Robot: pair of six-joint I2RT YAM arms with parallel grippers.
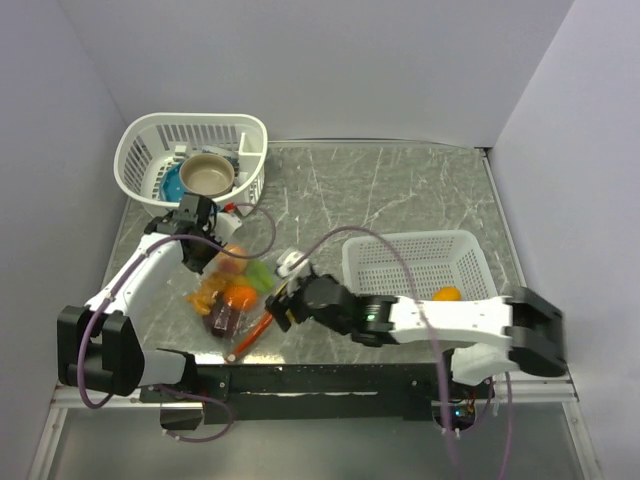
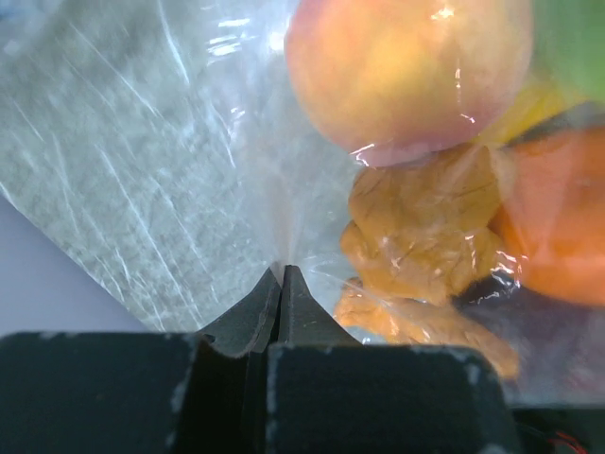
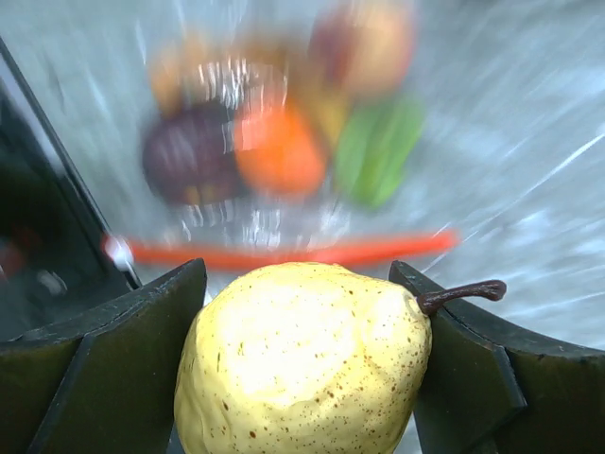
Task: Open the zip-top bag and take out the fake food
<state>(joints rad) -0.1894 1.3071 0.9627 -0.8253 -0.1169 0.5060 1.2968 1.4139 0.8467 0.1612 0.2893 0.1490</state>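
The clear zip-top bag [image 1: 228, 290] lies on the table's left side, its orange-red zip strip [image 1: 252, 335] at the near edge. Peach, orange, green and dark purple fake food pieces show through it. My left gripper [image 1: 203, 257] is at the bag's far end, shut on a fold of its plastic film [image 2: 282, 270], beside a peach [image 2: 406, 76] and a tan piece [image 2: 425, 236]. My right gripper [image 1: 285, 300] is just right of the bag and shut on a pale yellow speckled pear [image 3: 302, 359]. The blurred strip [image 3: 284, 253] lies beyond the pear.
A white mesh basket [image 1: 410, 238] stands at the right with a small orange piece [image 1: 447, 294] in it. Another white basket [image 1: 135, 150] at the back left holds a tan bowl [image 1: 207, 173] and a blue dish [image 1: 172, 182]. Walls close three sides.
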